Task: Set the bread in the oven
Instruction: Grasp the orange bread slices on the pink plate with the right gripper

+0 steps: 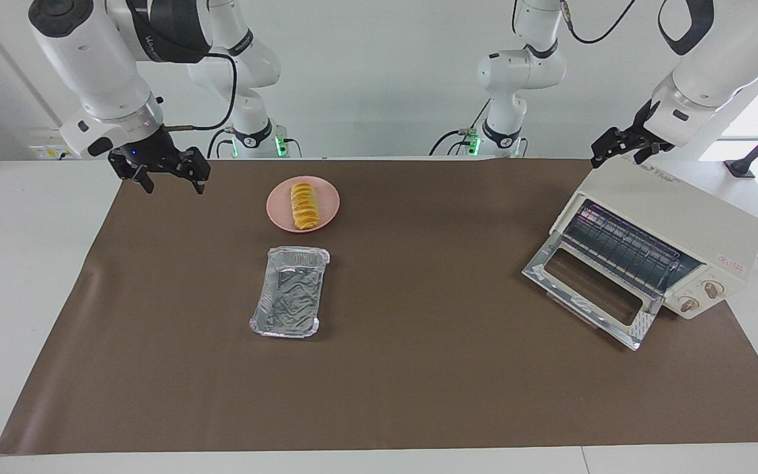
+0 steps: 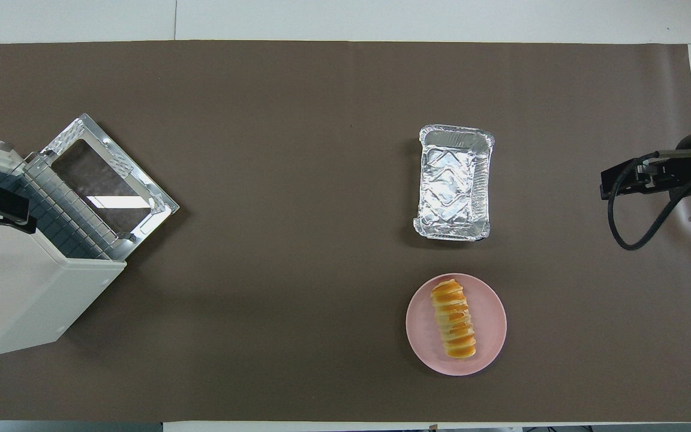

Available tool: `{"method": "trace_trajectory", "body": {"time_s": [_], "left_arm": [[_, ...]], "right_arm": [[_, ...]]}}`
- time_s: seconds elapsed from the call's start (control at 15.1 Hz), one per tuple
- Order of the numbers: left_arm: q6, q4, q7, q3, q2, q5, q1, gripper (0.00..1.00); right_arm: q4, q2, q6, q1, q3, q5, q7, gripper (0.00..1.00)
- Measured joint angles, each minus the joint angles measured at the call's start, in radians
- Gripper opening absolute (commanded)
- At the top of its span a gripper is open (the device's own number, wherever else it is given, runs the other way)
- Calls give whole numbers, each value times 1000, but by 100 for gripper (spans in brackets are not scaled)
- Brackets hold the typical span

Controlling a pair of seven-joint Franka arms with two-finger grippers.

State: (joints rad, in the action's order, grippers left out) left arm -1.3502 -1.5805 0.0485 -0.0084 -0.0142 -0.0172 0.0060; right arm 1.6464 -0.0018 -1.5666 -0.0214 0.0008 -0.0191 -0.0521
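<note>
Since the bread point(image 1: 304, 206) is sitting untouched on the pink plate point(image 1: 326, 212), I'd say nothing has really started — this is the very first step, going for the loaf. The plate is near the robots, with an empty foil tray point(image 1: 289, 291) just beside it, farther from them. The oven point(image 1: 668, 230) is well apart at the left arm's end of the tabletop point(image 1: 431, 368), its glass door already dropped down and the wire rack showing, so no door work is needed. The right hand point(image 1: 163, 176) hangs released and empty over the mat's edge at its own end, and the left hand point(image 1: 622, 146) is also released, hovering over the oven's top. Next move, I reckon: the right hand comes over the plate and pinches the loaf gently across its width — it looks soft.
</note>
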Motion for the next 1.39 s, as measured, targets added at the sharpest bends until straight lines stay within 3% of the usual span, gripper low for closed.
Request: {"method": "trace_trajectory", "body": {"time_s": [0.4, 0.66, 1.0, 1.39], "left_arm": [[0, 0, 0, 0, 0, 0, 0, 100], [0, 0, 0, 0, 0, 0, 0, 100], [0, 0, 0, 0, 0, 0, 0, 100], [0, 0, 0, 0, 0, 0, 0, 100]], "right_arm": [[15, -7, 44, -2, 2, 11, 0, 100], [157, -62, 30, -64, 7, 72, -51, 100], [408, -114, -154, -261, 19, 127, -265, 100], [724, -129, -446, -369, 21, 178, -307, 100]]}}
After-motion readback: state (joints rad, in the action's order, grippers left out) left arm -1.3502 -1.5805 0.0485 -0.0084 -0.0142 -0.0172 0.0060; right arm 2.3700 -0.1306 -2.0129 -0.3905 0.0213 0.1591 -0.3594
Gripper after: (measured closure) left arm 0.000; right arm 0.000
